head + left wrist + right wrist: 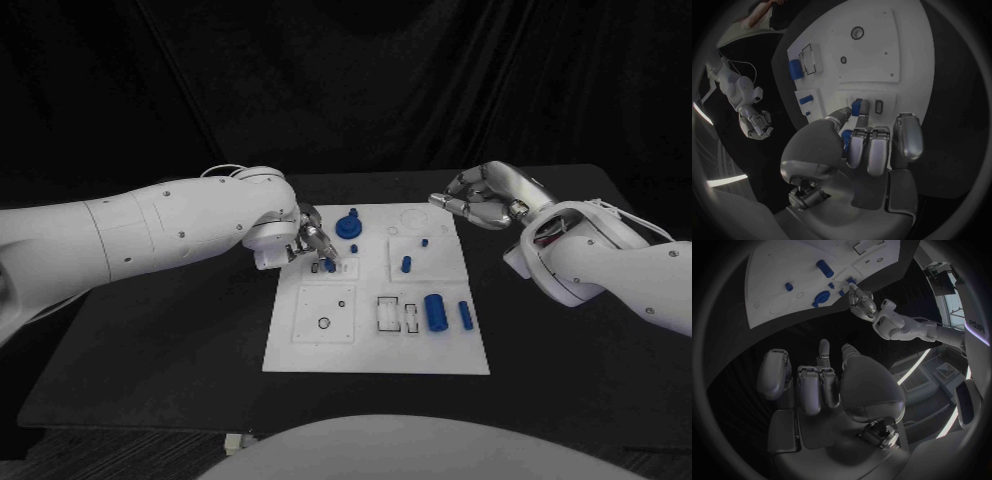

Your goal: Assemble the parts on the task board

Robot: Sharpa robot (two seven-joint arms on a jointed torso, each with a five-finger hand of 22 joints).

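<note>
The white task board (375,345) lies in the middle of the black table. My left hand (303,243) is over the board's left side and pinches a small blue part (329,265) well above the board's surface; the left wrist view shows my thumb against that blue part (856,106) beside a small slot. My right hand (483,200) hovers off the board's far right corner with its fingers (811,385) curled in on nothing. On the board are a blue knob (351,226), a short blue peg (405,264), a thick blue cylinder (434,313) and a thin blue pin (464,315).
A square plate with a small ring (325,322) and a pair of rectangular slots (389,313) sit on the board's near half. Black table surface (159,340) surrounds the board on all sides. A dark curtain hangs behind the table.
</note>
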